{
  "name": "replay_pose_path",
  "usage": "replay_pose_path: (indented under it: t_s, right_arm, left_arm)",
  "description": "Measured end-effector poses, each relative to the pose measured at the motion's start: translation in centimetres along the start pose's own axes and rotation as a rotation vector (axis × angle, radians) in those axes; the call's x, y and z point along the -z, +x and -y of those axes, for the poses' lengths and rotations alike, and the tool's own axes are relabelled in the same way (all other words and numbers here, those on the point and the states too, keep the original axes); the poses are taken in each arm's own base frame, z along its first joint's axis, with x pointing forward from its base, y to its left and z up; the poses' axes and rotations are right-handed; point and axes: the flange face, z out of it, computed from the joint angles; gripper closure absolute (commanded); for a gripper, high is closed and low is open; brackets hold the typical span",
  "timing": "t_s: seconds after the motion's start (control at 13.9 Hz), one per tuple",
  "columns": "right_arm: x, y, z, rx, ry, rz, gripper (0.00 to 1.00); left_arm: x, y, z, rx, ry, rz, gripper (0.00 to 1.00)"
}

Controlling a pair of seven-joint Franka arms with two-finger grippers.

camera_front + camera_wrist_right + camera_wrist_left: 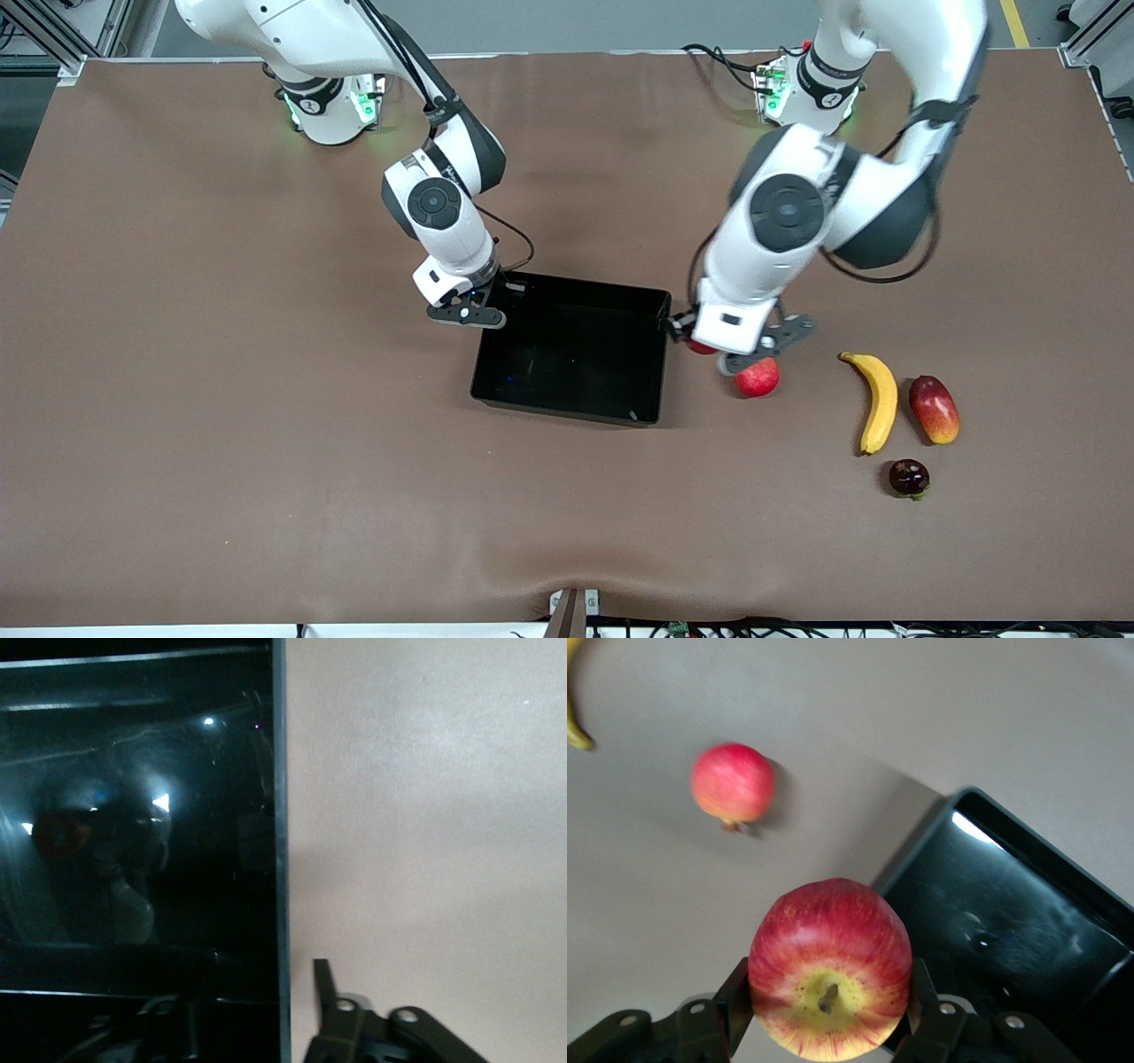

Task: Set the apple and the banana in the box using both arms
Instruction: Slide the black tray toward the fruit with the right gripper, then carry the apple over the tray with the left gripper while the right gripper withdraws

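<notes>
The apple (830, 966), red with a yellow stem dimple, sits between the fingers of my left gripper (830, 1005), which is shut on it. In the front view only a red sliver of the apple (700, 347) shows under the left gripper (719, 353), over the table just off the black box (567, 409) at the left arm's end. The banana (879, 400) lies on the table farther toward that end. My right gripper (467, 315) is open astride the box's wall (280, 815) at the right arm's end, one finger (324, 992) outside the wall.
A pinkish-red round fruit (757, 378) with a crown tip lies beside the left gripper, nearer the front camera. A red-yellow mango (934, 408) lies beside the banana, and a dark round fruit (909, 478) sits nearer the camera than both.
</notes>
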Motion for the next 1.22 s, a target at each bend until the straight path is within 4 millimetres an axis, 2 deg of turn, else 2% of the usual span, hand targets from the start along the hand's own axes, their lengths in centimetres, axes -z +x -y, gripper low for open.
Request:
replay_pose_path:
  t_s: [0.14, 0.29, 0.5, 0.72, 0.93, 1.08, 1.22]
  right_arm:
    - [0.9, 0.9, 0.1, -0.017, 0.012, -0.017, 0.00]
    - [2.3, 2.6, -0.7, -0.043, 0.021, -0.043, 0.00]
    - [4.7, 5.8, -4.1, -0.031, 0.003, -0.057, 0.00]
    - [8.8, 9.6, -10.2, 0.048, -0.030, -0.026, 0.00]
    - [13.8, 13.2, -18.7, 0.104, -0.041, -0.005, 0.00]
    - [16.6, 14.5, -23.7, 0.106, -0.043, 0.007, 0.00]
    - [19.2, 14.8, -27.2, 0.100, -0.042, 0.015, 0.00]
  left_arm:
    - [-1.8, -1.6, -1.7, 0.018, -0.012, 0.002, 1.00]
    - [-4.0, -3.6, -3.6, 0.018, -0.017, 0.009, 1.00]
    - [-7.4, -5.4, -5.4, -0.005, -0.031, 0.017, 1.00]
    - [-11.0, -6.3, -6.5, -0.023, -0.028, 0.030, 1.00]
    - [-14.2, -6.6, -7.0, -0.046, -0.026, 0.016, 1.00]
    - [-15.9, -7.2, -7.3, -0.058, -0.013, 0.022, 1.00]
    - [-17.2, -7.7, -7.4, -0.066, 0.002, 0.031, 1.00]
